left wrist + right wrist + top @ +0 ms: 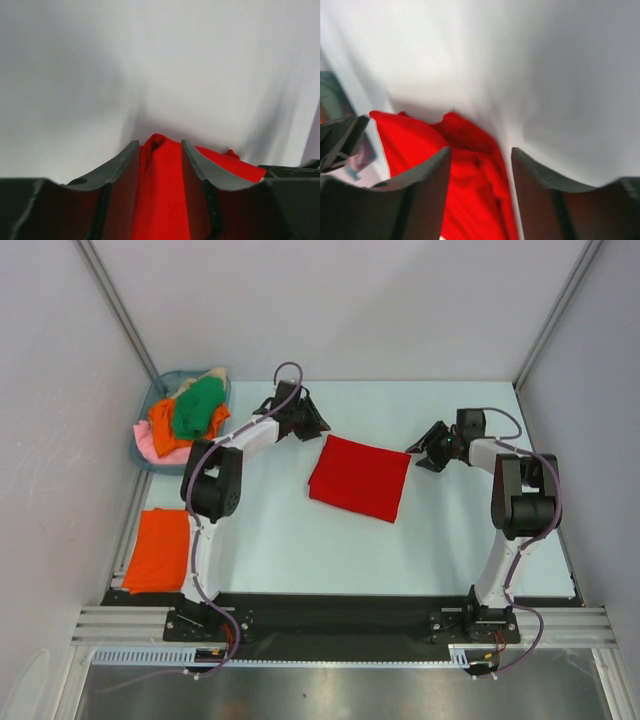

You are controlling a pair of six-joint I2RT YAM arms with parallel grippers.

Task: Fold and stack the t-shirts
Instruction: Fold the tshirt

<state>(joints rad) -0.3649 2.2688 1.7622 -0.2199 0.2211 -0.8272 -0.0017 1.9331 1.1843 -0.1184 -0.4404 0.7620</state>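
Note:
A bright red t-shirt point(360, 477) lies folded into a rough square in the middle of the table. My left gripper point(321, 427) is at its far left corner. In the left wrist view the left gripper point(160, 145) is open, with the red cloth point(165, 200) lying slack between its fingers. My right gripper point(416, 454) is at the far right corner. The right wrist view shows the right gripper point(481, 150) open over the crumpled red edge point(470, 170). An orange t-shirt point(160, 548) lies folded flat at the near left.
A blue-grey basket point(143, 462) stands at the far left. It holds a green shirt point(197, 408), an orange shirt point(165, 430), a pink shirt point(148, 445) and a beige shirt point(205, 375). White walls close in the table on three sides.

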